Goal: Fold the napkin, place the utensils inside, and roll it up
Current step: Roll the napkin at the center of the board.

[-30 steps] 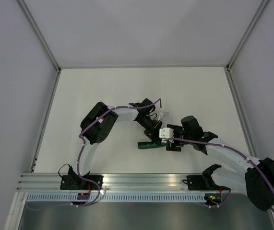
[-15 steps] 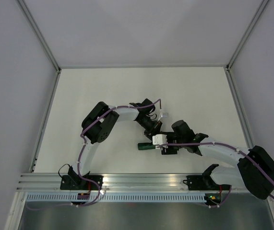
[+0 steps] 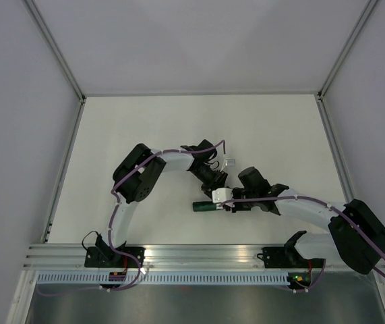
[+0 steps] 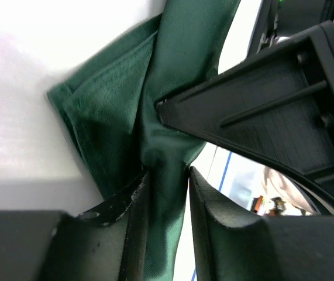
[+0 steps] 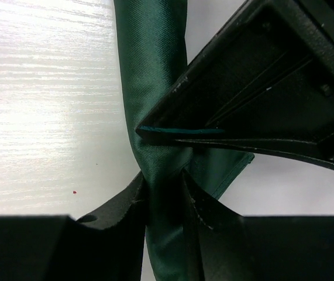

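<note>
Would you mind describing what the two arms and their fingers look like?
Both the left arm and the right arm have white links between bulky black joints, with a purple cable running along each. The fingers are matte black plastic, wedge-shaped and tapering to narrow tips, with ribbed outer faces. A white block sits at the right wrist.

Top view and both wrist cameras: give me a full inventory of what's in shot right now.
Napkin: one, dark green, gathered into a narrow strip near the middle of the table, between the two grippers.
Table: one, white, under everything.
Rail: one, silver, along the table's near edge.
Left arm, right arm: two, white and black with purple cables, bases on the rail.
Left gripper: one, black, closed on the napkin.
Right gripper: one, black, closed on the napkin.
</note>
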Robot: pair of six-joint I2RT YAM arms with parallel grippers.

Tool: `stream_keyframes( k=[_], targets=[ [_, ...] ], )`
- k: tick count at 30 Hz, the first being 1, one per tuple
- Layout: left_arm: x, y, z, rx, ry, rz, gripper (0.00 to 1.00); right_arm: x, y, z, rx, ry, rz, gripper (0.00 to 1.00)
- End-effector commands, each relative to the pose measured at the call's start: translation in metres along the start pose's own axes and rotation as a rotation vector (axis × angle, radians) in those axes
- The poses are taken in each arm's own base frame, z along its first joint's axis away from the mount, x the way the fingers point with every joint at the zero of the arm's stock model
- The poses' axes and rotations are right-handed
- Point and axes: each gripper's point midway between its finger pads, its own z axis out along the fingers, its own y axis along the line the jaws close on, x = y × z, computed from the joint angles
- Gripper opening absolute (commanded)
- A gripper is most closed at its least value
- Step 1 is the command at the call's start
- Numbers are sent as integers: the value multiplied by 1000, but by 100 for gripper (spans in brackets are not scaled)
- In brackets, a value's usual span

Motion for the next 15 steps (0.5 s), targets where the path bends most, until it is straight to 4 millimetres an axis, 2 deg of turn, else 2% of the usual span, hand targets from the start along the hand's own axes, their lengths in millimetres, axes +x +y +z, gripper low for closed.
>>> stream_keyframes(
  k=[1, 2, 7, 8, 9, 12, 14, 15],
  targets=[
    [-8, 3, -15, -109, -67, 14, 38, 11, 20, -2, -99, 57, 30, 32],
    [-16, -6, -22, -114, -99, 38, 38, 8, 21, -2, -113, 48, 34, 31],
    [-43, -17, -46, -155, -247, 69, 41, 11, 29, -2, -194, 53, 76, 31],
    [-41, -16, -49, -165, -264, 64, 41, 8, 25, -2, -199, 44, 73, 31],
    [-45, -20, -56, -189, -295, 80, 41, 10, 28, -1, -229, 43, 93, 31],
    [-49, -14, -69, -259, -387, 94, 41, 10, 29, -1, -291, 36, 128, 31],
    [-51, -19, -83, -298, -476, 120, 41, 9, 26, -5, -325, 34, 157, 31],
    [-52, -17, -90, -339, -516, 121, 41, 13, 33, -5, -372, 48, 177, 31]
  ],
)
